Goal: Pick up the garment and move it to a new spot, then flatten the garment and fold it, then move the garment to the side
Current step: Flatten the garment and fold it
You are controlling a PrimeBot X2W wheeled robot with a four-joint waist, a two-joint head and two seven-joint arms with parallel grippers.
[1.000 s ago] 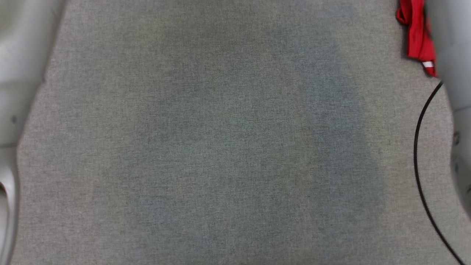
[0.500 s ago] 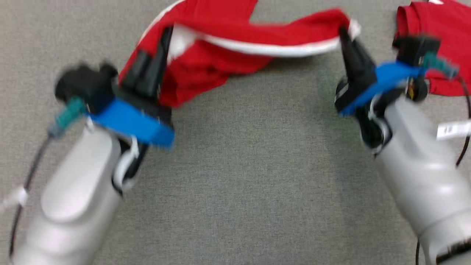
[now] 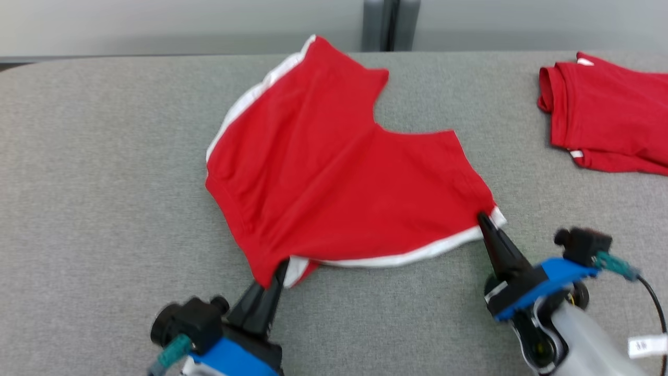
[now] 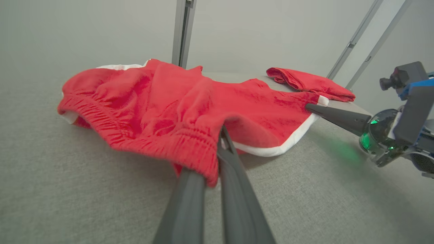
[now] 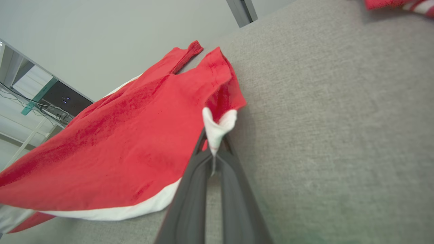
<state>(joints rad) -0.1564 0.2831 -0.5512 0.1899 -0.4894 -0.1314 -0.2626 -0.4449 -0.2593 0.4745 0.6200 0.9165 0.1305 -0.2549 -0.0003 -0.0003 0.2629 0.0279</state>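
The garment [image 3: 334,172] is a pair of red shorts with white trim, spread over the grey table [image 3: 104,156] with its legs pointing away. My left gripper [image 3: 279,271] is shut on its near left corner, and the left wrist view shows the gathered waistband [image 4: 162,142] pinched between the fingers [image 4: 234,189]. My right gripper [image 3: 482,216] is shut on the near right corner. In the right wrist view the white trim [image 5: 215,125] sticks up between the closed right gripper [image 5: 213,144]. The right gripper [image 4: 308,106] also appears in the left wrist view.
A second red garment [image 3: 610,120] lies folded at the far right of the table. A grey post [image 3: 390,23] stands behind the table's far edge. Bare table cloth stretches to the left and along the near edge. A black cable [image 3: 655,297] trails from my right wrist.
The head view has swung from bare table cloth up to the whole garment. Half a second ago the garment hung bunched between both grippers; now it lies spread out, still held by both.
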